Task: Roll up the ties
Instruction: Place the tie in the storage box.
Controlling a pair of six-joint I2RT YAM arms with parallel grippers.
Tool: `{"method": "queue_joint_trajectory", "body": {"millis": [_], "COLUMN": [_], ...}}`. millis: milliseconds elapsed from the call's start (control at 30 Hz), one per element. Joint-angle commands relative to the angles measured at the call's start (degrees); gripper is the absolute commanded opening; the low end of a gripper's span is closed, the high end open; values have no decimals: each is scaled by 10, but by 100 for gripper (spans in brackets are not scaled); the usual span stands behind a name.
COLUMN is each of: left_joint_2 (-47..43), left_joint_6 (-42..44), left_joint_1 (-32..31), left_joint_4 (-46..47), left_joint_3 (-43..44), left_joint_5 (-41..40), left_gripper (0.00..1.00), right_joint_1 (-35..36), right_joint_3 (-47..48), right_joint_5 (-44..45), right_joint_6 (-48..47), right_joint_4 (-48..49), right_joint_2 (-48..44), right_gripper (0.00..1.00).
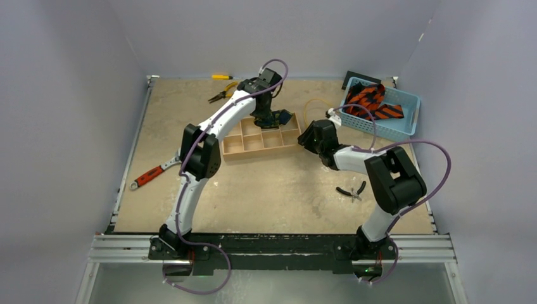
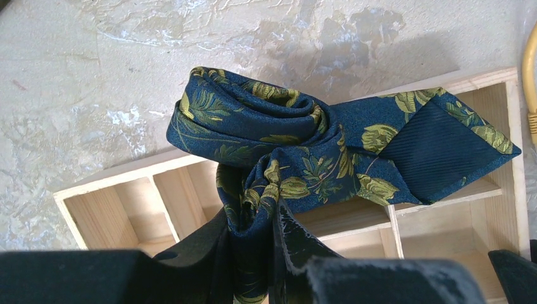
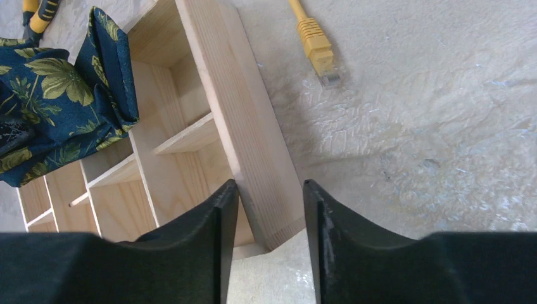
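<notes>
1. Our left claw is clenched on the dark navy fabric necktie with gold-green leaf print, which is rolled into a loose coil with its pointed end jutting sideways.
2. The coil hangs directly below that claw, above the right-end compartments of the pale wooden divided tray on the counter. We judge that lowering it straight down comes next.
3. Our right claw straddles the tray's end wall. It does not yet pinch the wall.
4. The orange-red striped ties lie in the light blue plastic basket, nearer the right arm.
</notes>
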Motion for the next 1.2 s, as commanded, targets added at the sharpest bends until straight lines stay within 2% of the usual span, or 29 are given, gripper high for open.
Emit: {"method": "queue_joint_trajectory", "body": {"millis": [0,167,400,633,1000,1167], "left_joint_2": [-24,-31,-49,-63,13,31], "left_joint_6": [11,26,63,86,117,117], "left_joint_1": [-4,-11,-29,-39,-100,-117], "left_joint_4": [-31,-41,-50,-48,-68,-68], "left_joint_3": [8,3,-22,-51,12,23], "left_joint_5": [-3,-14,-38,-86,-178,-183], "left_gripper": [0,0,0,0,0,0], "right_joint_1": [8,21,54,71,73,74], "right_joint_3": [27,11,-42,-90,-93,-99], "right_joint_5": [-3,-17,-17,-13,-6,-7], "right_joint_6": [-8,3,29,56,48,48], "right_joint_4": [11,3,1,5,-12,-8], "right_joint_2": [15,24,-4,-36,-39,-40], "right_gripper": [41,21,9,6,7,7]}}
